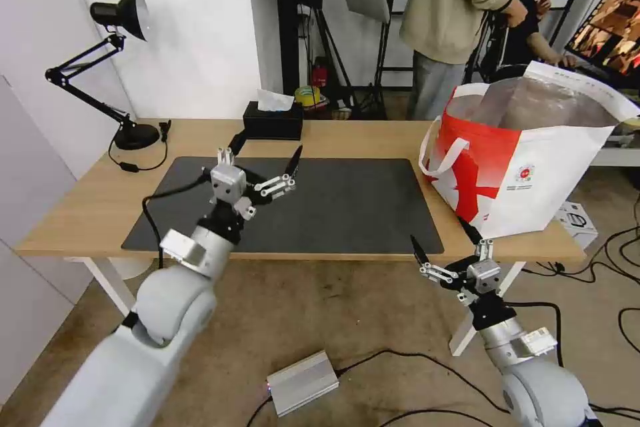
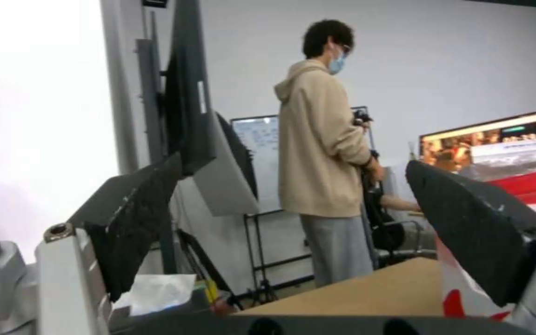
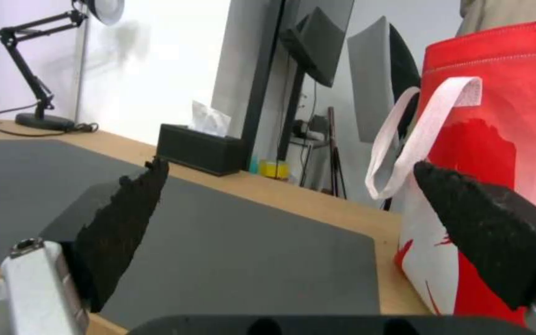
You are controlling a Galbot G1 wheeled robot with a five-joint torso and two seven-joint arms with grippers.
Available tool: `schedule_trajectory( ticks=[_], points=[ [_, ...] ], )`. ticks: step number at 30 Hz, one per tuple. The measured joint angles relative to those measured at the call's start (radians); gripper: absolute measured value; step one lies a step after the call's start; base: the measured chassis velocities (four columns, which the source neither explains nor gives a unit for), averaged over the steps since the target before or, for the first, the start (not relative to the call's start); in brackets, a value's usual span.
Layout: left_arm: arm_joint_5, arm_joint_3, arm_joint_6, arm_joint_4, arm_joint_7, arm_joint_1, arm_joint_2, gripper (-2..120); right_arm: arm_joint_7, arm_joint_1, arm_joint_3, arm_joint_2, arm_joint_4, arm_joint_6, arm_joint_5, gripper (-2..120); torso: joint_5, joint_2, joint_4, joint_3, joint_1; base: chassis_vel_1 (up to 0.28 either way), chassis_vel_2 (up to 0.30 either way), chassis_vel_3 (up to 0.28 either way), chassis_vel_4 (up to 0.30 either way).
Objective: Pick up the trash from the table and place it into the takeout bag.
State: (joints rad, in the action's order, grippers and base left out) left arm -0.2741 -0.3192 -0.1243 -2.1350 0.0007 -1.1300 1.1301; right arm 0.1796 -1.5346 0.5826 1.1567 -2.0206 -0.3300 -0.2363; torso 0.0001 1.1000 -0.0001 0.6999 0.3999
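Observation:
The takeout bag (image 1: 533, 167), white and red with white loop handles and foil lining, stands open on the right end of the light-wood table (image 1: 360, 137). The trash is out of view, and the dark grey mat (image 1: 347, 200) lies bare. My left gripper (image 1: 267, 152) hovers open over the mat's near left part, nothing between its fingers. My right gripper (image 1: 445, 240) is open and empty, at the table's front edge just in front of the bag. The left wrist view has the left gripper (image 2: 293, 163) facing a person behind the table. The right wrist view shows the right gripper (image 3: 291, 164) beside the bag (image 3: 498, 116).
A black tissue box (image 1: 272, 120) sits at the table's back edge, and a black desk lamp (image 1: 135, 135) stands at the back left. A silver box (image 1: 303, 381) and cables lie on the floor in front. People stand behind the table.

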Motion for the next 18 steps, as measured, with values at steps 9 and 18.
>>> schedule_trajectory(
  ticks=[9, 18],
  points=[
    [0.128, -0.088, -0.065, -0.025, 0.036, -0.149, 0.106, 96, 0.0, 0.0, 0.0, 0.0, 0.0, 0.0, 0.0, 100, -0.0001, 0.0, 0.0, 0.0, 0.0, 0.0, 0.0, 0.0, 0.0],
    [0.206, -0.154, -0.128, -0.025, 0.064, -0.245, 0.172, 95, 0.0, 0.0, 0.0, 0.0, 0.0, 0.0, 0.0, 100, -0.0001, 0.0, 0.0001, 0.0, 0.0, 0.0, 0.0, 0.0, 0.0]
  ],
)
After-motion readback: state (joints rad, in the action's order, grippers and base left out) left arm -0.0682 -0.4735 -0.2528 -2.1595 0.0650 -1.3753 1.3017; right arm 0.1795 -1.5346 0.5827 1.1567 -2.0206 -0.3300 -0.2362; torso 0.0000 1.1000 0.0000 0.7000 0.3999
